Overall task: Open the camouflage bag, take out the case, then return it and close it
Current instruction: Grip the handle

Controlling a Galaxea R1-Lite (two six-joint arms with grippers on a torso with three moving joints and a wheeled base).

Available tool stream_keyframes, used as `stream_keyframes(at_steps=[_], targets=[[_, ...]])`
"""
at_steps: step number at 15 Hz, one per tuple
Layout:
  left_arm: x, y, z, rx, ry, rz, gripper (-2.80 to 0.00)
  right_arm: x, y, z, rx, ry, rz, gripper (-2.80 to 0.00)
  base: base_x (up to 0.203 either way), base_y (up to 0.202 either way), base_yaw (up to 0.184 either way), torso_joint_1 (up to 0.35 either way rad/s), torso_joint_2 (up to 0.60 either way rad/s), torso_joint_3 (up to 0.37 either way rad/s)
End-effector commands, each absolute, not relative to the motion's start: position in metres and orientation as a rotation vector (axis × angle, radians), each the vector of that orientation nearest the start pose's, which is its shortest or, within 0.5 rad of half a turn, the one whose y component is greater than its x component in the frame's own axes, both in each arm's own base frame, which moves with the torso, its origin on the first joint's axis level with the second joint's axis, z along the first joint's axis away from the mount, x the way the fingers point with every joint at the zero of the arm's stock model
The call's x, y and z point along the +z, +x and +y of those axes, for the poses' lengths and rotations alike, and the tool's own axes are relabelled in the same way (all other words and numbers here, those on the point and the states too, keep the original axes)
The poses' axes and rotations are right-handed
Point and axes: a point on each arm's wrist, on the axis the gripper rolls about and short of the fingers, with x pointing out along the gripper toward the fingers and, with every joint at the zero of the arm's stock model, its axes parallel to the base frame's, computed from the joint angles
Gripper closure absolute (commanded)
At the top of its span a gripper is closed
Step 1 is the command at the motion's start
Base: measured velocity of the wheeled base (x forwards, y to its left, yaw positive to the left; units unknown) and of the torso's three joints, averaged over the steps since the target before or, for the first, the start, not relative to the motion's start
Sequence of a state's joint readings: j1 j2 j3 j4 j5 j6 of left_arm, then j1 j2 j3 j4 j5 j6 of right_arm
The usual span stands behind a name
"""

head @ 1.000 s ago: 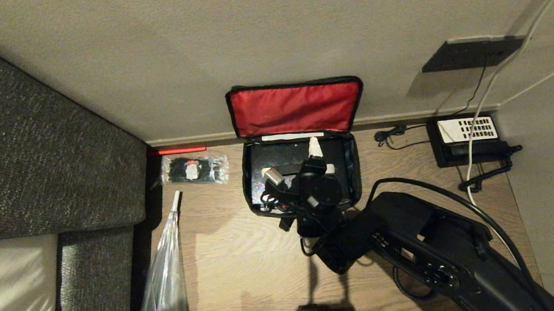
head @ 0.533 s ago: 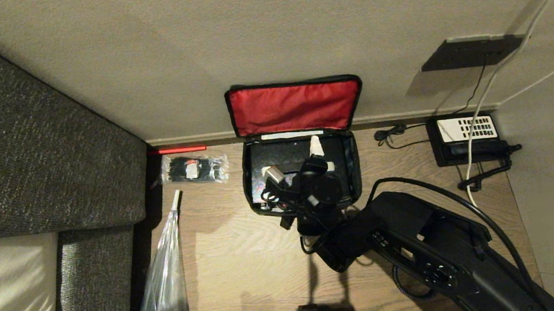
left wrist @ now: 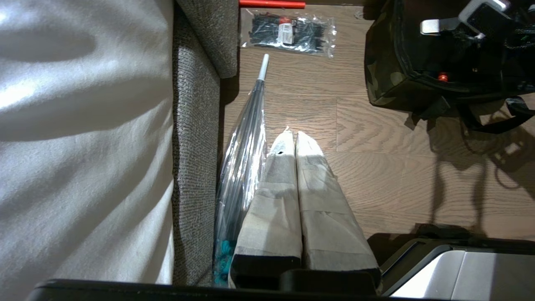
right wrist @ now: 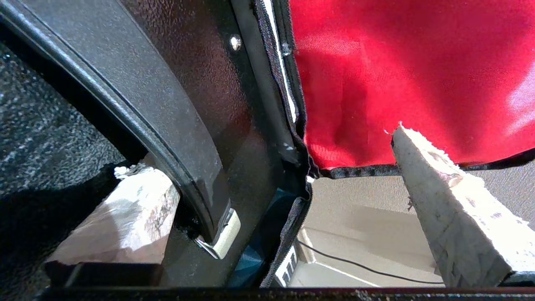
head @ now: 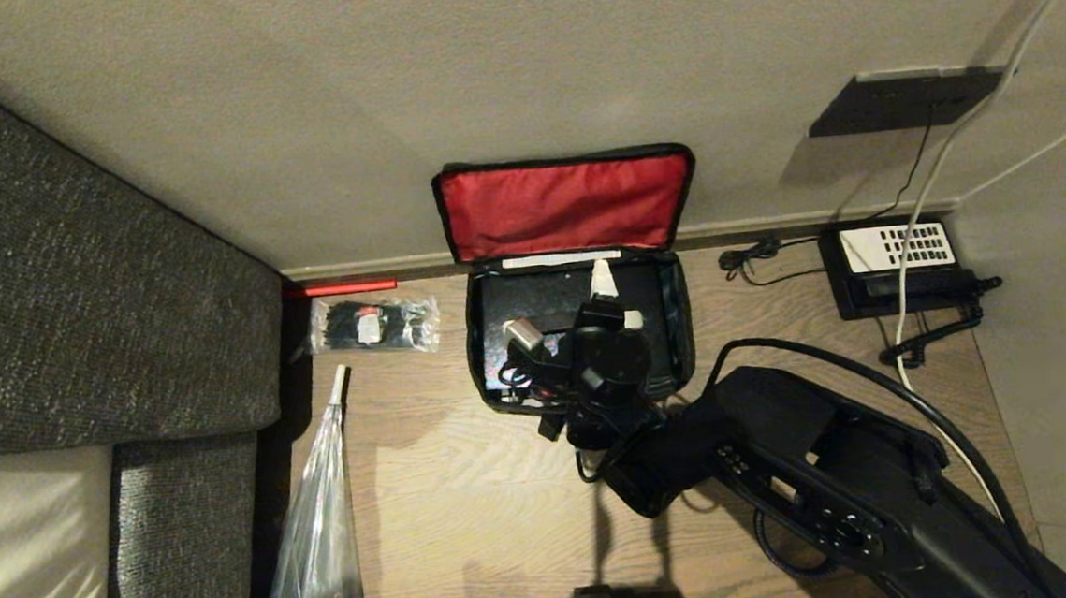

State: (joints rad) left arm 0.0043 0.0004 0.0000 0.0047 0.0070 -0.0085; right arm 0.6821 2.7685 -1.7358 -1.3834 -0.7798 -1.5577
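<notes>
A: Layout?
B: Wood-grain floor (head: 473,519). Camouflage bag (head: 482,378), boxy soft fabric, sits at the floor's wall edge, red-lined lid propped open on the wall. Case (head: 543,303), rigid pebbled black rectangle, lies inside the bag.
A: Grippers?
B: Right gripper (head: 610,305) reaches into the bag, taped fingers spread wide, 1 beside the case rim. Left gripper (left wrist: 291,136) hovers over floor, fingers pressed together, holding nothing.

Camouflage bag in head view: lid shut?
No. The camouflage bag has its red-lined lid standing open against the wall, with the case visible inside.
</notes>
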Motion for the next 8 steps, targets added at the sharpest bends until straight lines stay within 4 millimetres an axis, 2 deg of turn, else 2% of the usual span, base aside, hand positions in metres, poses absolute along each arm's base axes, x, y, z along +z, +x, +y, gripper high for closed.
stream_keyframes(at_steps=[1, 7, 8], targets=[[0.0741, -0.0227, 0.0001, 0.012, -0.009, 0.006, 0.0, 0.0258, 0.4188, 0.3198, -0.272, -1.319, -0.123, -2.8, 0.0, 0.0, 0.0, 0.0, 0.0, 0.0], [0.0741, -0.0227, 0.0001, 0.012, -0.009, 0.006, 0.0, 0.0283, 0.422, 0.3216, -0.285, -1.304, -0.136, -2.8, 0.0, 0.0, 0.0, 0.0, 0.0, 0.0], [0.0741, -0.0227, 0.0001, 0.012, -0.009, 0.006, 0.0, 0.0269, 0.4217, 0.3214, -0.28, -1.311, -0.132, 0.0, 0.0, 0.0, 0.0, 0.0, 0.0, 0.0]])
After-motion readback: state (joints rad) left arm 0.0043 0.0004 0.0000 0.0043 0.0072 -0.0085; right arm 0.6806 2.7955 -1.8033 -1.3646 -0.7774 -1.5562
